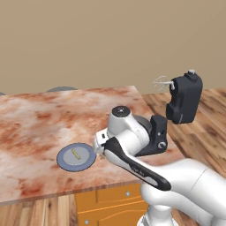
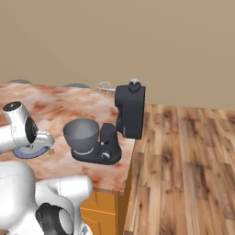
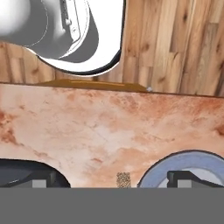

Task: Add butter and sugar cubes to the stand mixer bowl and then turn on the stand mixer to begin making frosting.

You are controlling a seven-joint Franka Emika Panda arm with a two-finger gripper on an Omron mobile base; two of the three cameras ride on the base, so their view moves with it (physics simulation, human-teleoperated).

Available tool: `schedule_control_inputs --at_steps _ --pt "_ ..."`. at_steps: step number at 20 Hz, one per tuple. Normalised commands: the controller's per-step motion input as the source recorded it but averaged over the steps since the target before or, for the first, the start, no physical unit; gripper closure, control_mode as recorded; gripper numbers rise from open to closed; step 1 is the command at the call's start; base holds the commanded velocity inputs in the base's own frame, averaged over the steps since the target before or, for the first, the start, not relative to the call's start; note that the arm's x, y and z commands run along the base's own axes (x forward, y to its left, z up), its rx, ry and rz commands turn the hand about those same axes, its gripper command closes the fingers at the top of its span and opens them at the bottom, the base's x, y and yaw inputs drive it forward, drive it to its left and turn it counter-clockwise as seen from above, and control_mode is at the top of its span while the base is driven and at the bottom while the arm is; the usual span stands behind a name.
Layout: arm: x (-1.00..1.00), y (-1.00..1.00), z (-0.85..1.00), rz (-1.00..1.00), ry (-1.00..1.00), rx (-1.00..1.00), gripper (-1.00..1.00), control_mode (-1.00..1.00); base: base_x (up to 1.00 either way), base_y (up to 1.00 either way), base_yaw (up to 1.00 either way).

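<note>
The butter (image 1: 76, 154) lies on a blue-grey plate (image 1: 64, 161) on the marble desk (image 1: 35, 128). One sugar cube (image 3: 123, 179) sits just beside the plate, between the spread jaws. The grey bowl (image 2: 81, 133) rests in the black stand mixer (image 2: 130, 112), whose head is tilted up.

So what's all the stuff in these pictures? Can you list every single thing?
counter: one, reddish marble top, orange drawers below
plate: one, blue-grey, near the counter's front edge
butter: one, pale yellow stick, lying on the plate
sugar cube: one seen clearly, beige-tan, on the counter beside the plate
stand mixer: one, black, at the counter's right end, head tilted up with wire whisk
stand mixer bowl: one, grey, sitting on the mixer's base
floor: wooden planks, right of the counter
wall: tan, behind
gripper: one, dark fingertips, open, low over the counter by the plate
</note>
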Motion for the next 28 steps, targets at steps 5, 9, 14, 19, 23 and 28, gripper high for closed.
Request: schedule_control_inputs --at_steps 5,9,14,19,23,28 --pt "0.16 0.1 -0.2 0.1 0.0 0.0 -1.0 -1.0 0.0 0.0 0.0" --pt "0.18 0.03 -0.11 0.07 0.0 0.0 -1.0 -1.0 0.0 0.0 0.0" --pt "0.16 0.0 -0.06 0.01 0.0 0.0 -1.0 -1.0 0.0 0.0 0.0" --pt "0.18 0.04 -0.14 0.0 0.0 0.0 -1.0 -1.0 0.0 0.0 0.0" --pt "0.2 0.08 -0.21 0.0 0.0 0.0 -1.0 -1.0 0.0 0.0 0.0" --pt "0.27 0.1 -0.21 0.0 0.0 0.0 -1.0 -1.0 0.0 0.0 0.0"
